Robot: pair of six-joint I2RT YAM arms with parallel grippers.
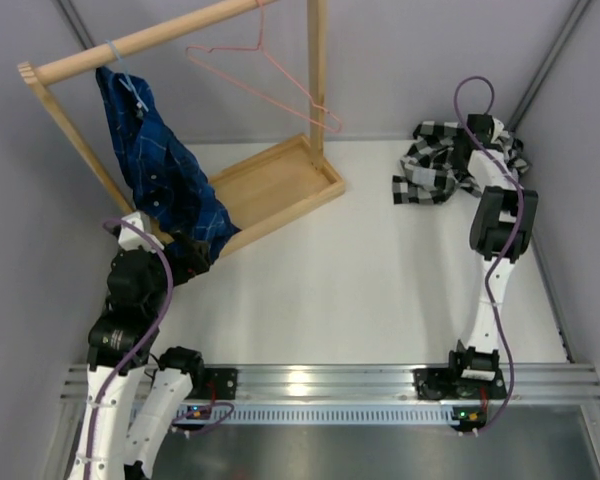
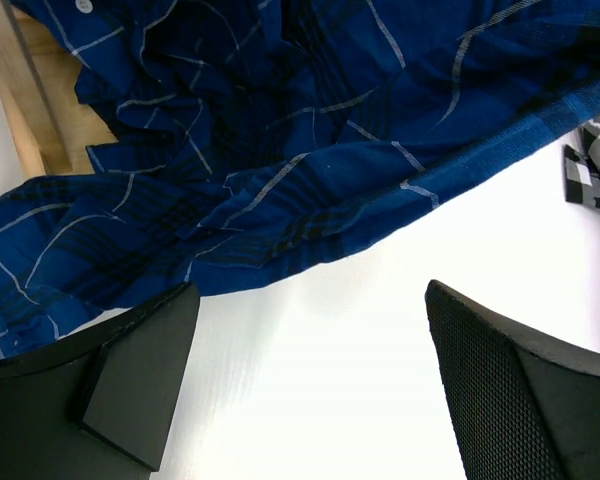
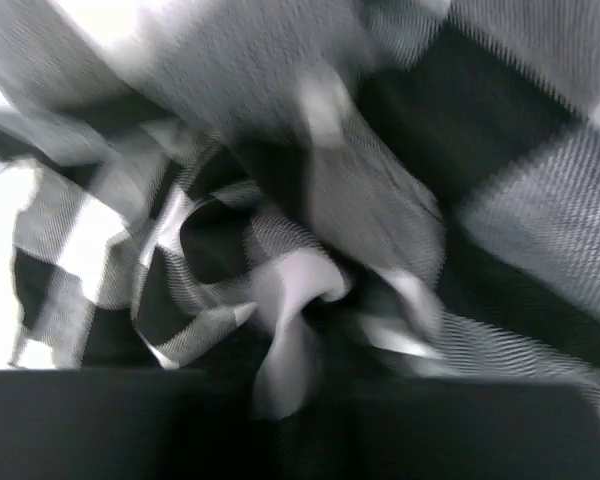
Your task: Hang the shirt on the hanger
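The black-and-white checked shirt [image 1: 435,170] lies crumpled on the white table at the far right. It fills the right wrist view [image 3: 520,200], which is blurred. My right gripper [image 1: 485,135] is down in the pile, and its jaws [image 3: 290,390] are shut on a pale fold of the shirt. The pink wire hanger [image 1: 270,70] hangs from the wooden rail, far left of the shirt. My left gripper [image 1: 195,255] is open and empty [image 2: 310,380] above the table, just under the hem of the dark blue plaid shirt. A corner of the checked shirt shows at the left wrist view's right edge [image 2: 595,165].
A wooden rack [image 1: 315,80] with a rail [image 1: 150,40] and a tray base [image 1: 280,185] stands at the back left. A dark blue plaid shirt [image 1: 160,170] hangs from it on a pale blue hanger [image 1: 115,50]. Grey walls close in the table.
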